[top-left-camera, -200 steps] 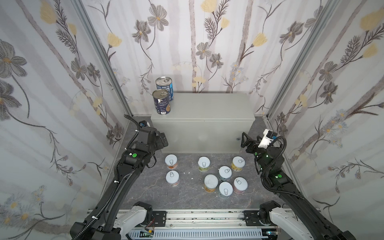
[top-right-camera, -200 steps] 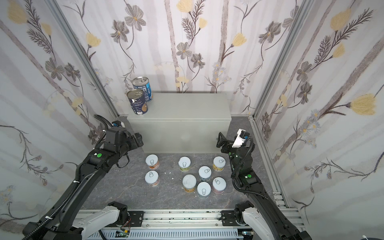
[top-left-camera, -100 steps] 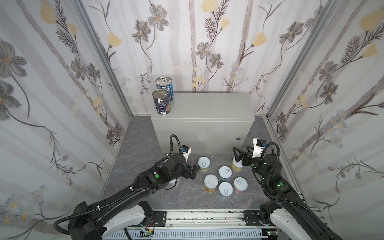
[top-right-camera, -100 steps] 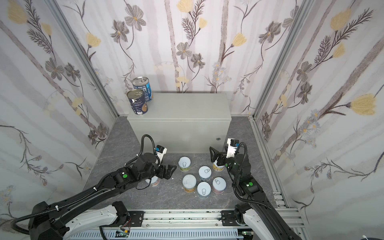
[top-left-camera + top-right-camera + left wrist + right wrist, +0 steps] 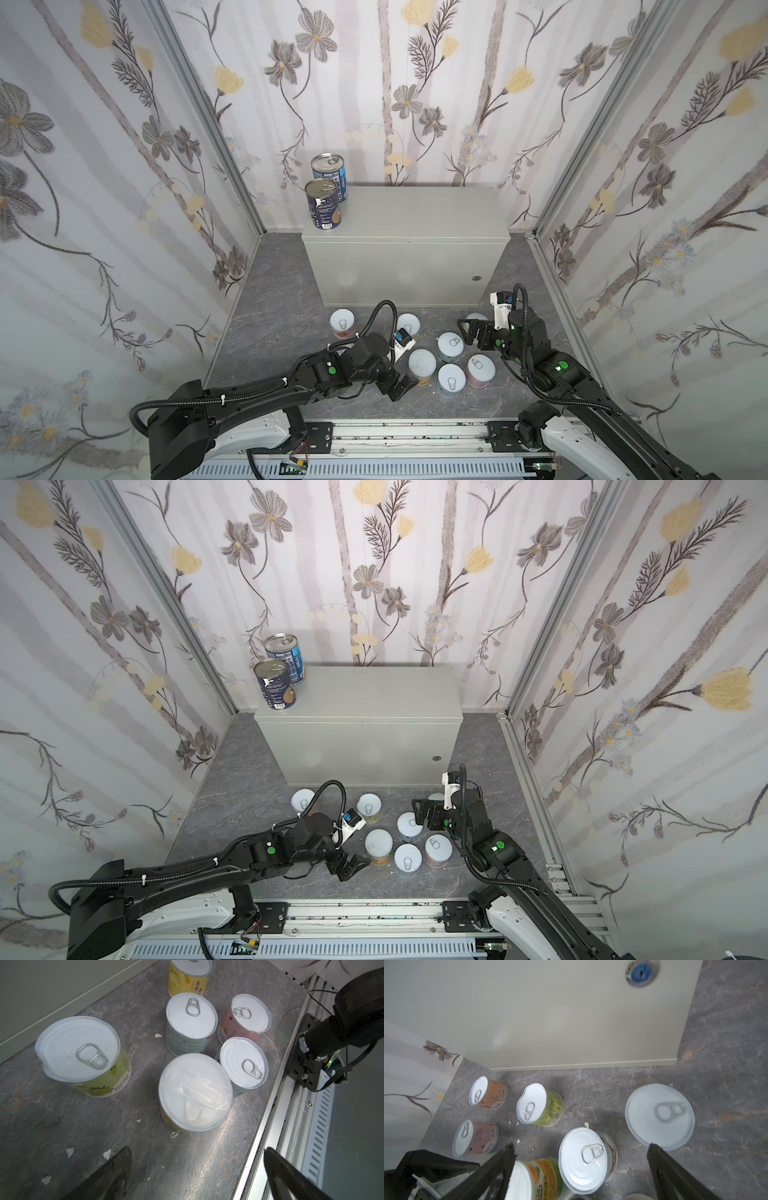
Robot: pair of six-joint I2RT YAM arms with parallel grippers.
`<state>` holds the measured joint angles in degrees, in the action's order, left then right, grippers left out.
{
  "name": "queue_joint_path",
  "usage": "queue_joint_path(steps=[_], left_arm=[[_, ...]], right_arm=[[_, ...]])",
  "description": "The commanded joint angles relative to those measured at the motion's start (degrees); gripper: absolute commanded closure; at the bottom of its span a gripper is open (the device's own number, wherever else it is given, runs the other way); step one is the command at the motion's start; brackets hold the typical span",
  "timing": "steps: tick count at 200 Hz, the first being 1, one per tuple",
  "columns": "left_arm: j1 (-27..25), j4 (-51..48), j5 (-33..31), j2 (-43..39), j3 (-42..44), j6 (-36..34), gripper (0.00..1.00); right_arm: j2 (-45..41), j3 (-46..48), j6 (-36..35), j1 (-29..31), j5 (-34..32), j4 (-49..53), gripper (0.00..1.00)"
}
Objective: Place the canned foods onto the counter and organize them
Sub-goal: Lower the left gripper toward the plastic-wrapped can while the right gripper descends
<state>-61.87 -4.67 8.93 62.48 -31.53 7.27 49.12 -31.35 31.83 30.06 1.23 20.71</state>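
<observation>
We hold both grippers spread and empty among the short cans [image 5: 343, 323] before the counter [image 5: 405, 216].

On the counter's left end two blue cans [image 5: 323, 205] stand upright, one behind the other, while the short ones stand upright on the floor [image 5: 282, 299] at its front. The left gripper [image 5: 400, 386] lies low with its jaws wide and nothing in them. It is just beside the capped can [image 5: 422, 362], on the side away from the counter, and apart from it. The right gripper [image 5: 476, 334], also wide and empty, hovers nearer the counter above the teal can [image 5: 451, 345], which its wrist view frames between the jaws. We judge these cans stiff, fairly weighty if full, and slick-labelled. We would take each across its wall below the lid rim, and the capped one low, since its top looks like soft plastic.
</observation>
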Motion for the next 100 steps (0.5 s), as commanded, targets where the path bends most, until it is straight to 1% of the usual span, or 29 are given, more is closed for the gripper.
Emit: queue_joint_path(steps=[1,33,52,67,100], left_arm=[[-0.27,7.59,-3.17,1.73,1.00,-3.42,0.00],[-0.51,15.46,-7.68,4.98,2.93,-4.37,0.00],[-0.45,19.26,-7.51,6.43,3.48,-4.20,0.00],[-0.68,20.94,-6.07,7.35,3.56,-3.84,0.00],[-1.63,23.02,-4.23,9.45,4.34,-4.14,0.00]], right_arm=[[-0.62,-0.38,4.47,1.30,-1.56,8.20,0.00],[-3.01,1.39,6.06,2.53,-0.79,8.40,0.00],[-4.74,2.73,7.08,2.62,-0.27,6.70,0.00],[-5.78,3.70,7.78,2.63,0.26,5.28,0.00],[-6.41,4.17,8.24,2.55,-1.66,5.47,0.00]])
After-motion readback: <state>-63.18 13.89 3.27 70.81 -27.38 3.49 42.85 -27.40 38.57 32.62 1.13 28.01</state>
